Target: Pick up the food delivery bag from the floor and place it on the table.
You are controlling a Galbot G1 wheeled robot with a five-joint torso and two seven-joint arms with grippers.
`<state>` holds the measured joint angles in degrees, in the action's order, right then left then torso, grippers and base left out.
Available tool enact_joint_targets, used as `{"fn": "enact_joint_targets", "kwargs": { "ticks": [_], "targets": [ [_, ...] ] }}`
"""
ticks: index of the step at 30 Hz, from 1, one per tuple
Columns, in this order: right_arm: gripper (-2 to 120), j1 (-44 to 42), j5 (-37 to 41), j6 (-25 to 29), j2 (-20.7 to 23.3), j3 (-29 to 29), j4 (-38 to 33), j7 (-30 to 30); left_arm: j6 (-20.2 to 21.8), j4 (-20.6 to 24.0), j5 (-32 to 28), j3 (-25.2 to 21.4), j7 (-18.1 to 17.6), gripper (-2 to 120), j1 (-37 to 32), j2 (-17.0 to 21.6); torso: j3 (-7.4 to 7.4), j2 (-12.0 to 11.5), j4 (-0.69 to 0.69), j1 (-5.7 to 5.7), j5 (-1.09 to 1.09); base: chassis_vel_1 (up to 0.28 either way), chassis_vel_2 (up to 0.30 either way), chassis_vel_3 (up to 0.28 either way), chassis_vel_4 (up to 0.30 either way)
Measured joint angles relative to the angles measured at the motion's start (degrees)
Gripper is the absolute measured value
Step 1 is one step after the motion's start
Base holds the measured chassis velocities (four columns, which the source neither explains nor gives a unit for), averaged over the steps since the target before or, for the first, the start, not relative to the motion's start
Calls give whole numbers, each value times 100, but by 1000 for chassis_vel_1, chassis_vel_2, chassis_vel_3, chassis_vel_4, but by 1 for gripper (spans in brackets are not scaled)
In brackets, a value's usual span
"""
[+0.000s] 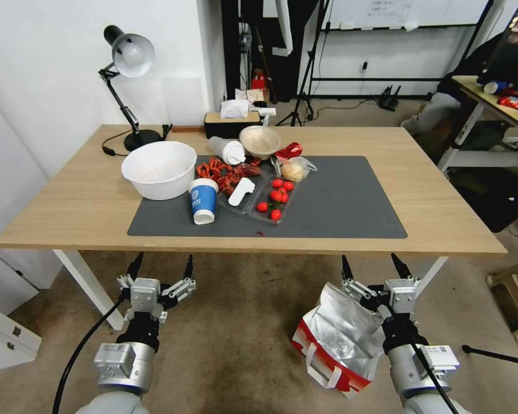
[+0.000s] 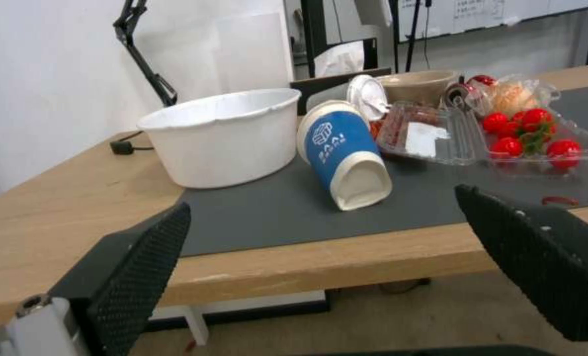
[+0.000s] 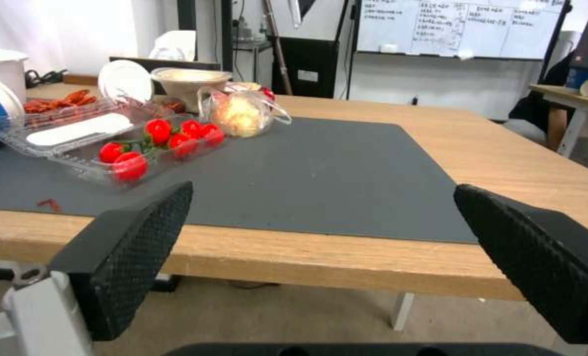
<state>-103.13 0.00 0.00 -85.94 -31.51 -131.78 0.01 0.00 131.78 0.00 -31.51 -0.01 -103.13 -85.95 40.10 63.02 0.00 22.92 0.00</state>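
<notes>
Your food delivery bag (image 1: 341, 333) sits open-mouthed on the floor (image 1: 236, 345), in front of the surface (image 1: 437, 201) and just under your right pincer (image 1: 377, 268). It leans toward the surface's near edge, red base toward the robot. That pincer hangs wide open, gripping nothing, directly above the foil mouth. Your left pincer (image 1: 160, 267), also spread and empty, hovers well apart to the left, so the right arm is the nearer one.

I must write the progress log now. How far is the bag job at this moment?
Nothing looks done yet: the food delivery bag lies on the floor, below the table. In hand: the right gripper hangs open above the bag, the left gripper waits open. Left: grasp, lift and place it, perhaps on the bare mat.
</notes>
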Motion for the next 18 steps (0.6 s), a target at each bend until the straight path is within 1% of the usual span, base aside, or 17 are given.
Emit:
{"fn": "enact_joint_targets", "kwargs": {
  "ticks": [18],
  "targets": [
    [100,-1,0,-4,-1,0,0,-1,1,0,0,1,-2,100,0,1,0,0,0,0,0,0,0,0,0]
  ]
}}
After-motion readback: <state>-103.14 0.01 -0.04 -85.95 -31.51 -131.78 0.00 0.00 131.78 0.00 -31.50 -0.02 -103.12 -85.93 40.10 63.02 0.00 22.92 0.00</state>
